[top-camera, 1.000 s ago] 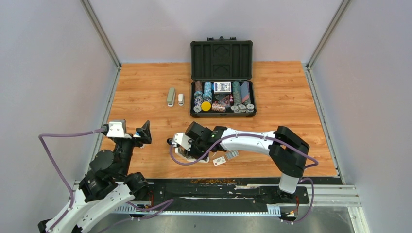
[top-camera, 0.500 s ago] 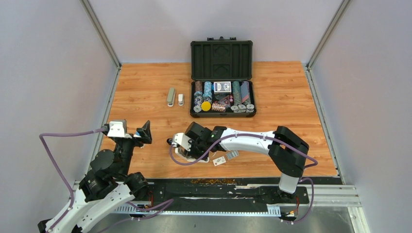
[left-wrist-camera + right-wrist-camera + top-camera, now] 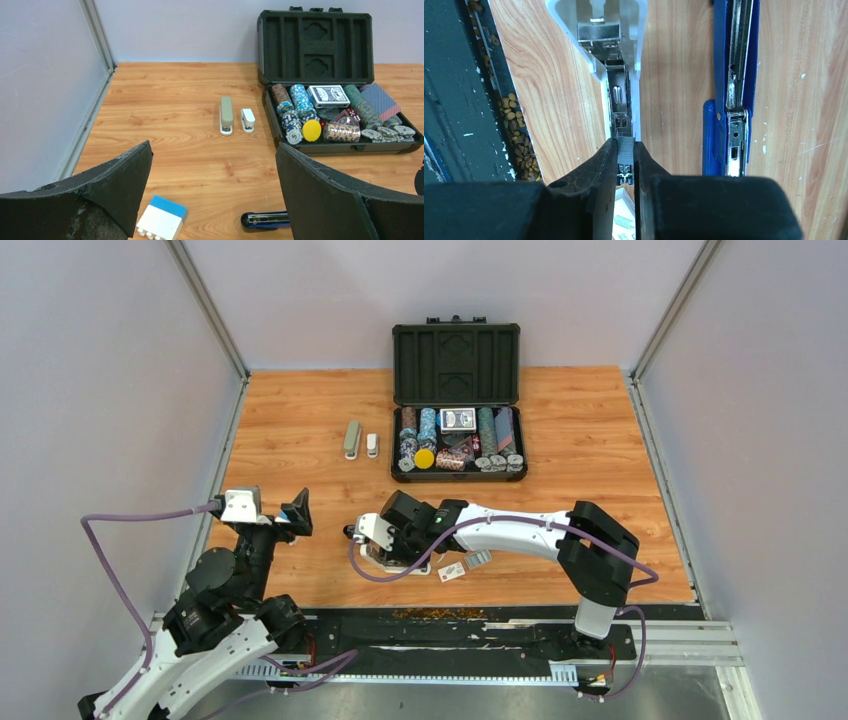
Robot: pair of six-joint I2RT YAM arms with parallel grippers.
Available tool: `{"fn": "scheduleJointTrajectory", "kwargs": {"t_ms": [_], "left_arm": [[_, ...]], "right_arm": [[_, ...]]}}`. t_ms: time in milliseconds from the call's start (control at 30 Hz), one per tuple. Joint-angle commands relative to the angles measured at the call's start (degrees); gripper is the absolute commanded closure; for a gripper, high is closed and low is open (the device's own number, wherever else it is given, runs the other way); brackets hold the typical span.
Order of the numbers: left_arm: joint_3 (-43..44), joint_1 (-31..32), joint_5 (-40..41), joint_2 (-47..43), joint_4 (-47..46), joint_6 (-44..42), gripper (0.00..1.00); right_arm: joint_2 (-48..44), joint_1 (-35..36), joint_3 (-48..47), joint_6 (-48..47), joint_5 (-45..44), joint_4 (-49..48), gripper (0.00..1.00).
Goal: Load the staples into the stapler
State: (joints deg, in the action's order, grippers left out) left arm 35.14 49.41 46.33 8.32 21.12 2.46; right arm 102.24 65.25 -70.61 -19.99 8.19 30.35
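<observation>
From above, almost nothing differs from a second ago. The right arm [image 3: 510, 530] has its elbow link settled a touch lower. Its wrist remains low over the near desk [image 3: 600, 440], beside the small white box [image 3: 452, 572]. The left arm [image 3: 215, 590] has not moved.

In the left wrist view, the left jaws stand wide apart and hold nothing. The stapler [image 3: 265, 219] lies on the desk between them.

In the right wrist view, the right jaws are nearly closed, pinching the staples [image 3: 625, 149] edge-on. The strip hangs over the metal channel of a white open stapler [image 3: 599, 35]. The blue stapler [image 3: 734, 75] lies just beside it, lid back and rail exposed. So loading looks undone, and the strip probably needs lowering into the white stapler's channel.
</observation>
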Motion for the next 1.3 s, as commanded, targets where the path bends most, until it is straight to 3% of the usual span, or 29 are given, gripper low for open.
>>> {"fn": "scheduleJointTrajectory", "kwargs": {"t_ms": [0,1267], "left_arm": [[-0.23,-0.28,-0.34,0.95,-1.80,0.00,0.00],[-0.24,-0.71,-1.05,1.52,-1.83,0.01,0.00]], "right_arm": [[-1.44,0.42,-1.99,-1.46,-1.42,0.30,0.94],[0.63,0.40,-1.10,-1.11,0.55,1.07,0.96]]}}
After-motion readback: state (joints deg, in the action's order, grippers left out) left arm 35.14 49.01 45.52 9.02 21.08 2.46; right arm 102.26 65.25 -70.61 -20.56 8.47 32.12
